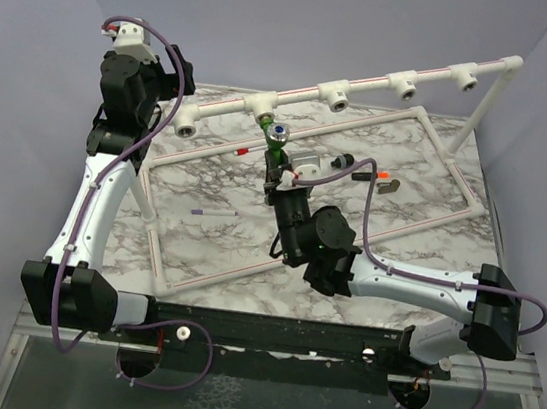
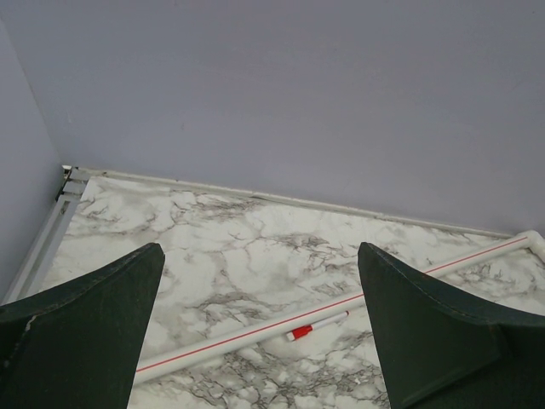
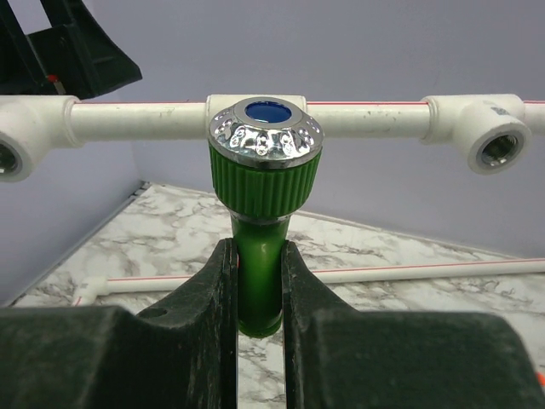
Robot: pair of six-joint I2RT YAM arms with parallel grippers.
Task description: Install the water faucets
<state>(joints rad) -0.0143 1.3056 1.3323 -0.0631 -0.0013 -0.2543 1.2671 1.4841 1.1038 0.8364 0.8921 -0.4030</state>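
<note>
The left claw (image 2: 260, 260) hangs spread wide above the marble worktop (image 2: 213, 230). Further right, the right claw (image 3: 258, 264) clamps the green water faucet (image 3: 265, 183) by its stem, with the chrome cap in front of a white T-socket (image 3: 214, 103) on the pipe frame (image 3: 366, 121).

One green faucet (image 3: 258, 256), ribbed collar, chrome cap with blue centre, upright, stem clamped in right hand (image 3: 258, 285), just before white pipe (image 3: 136, 121).
</note>
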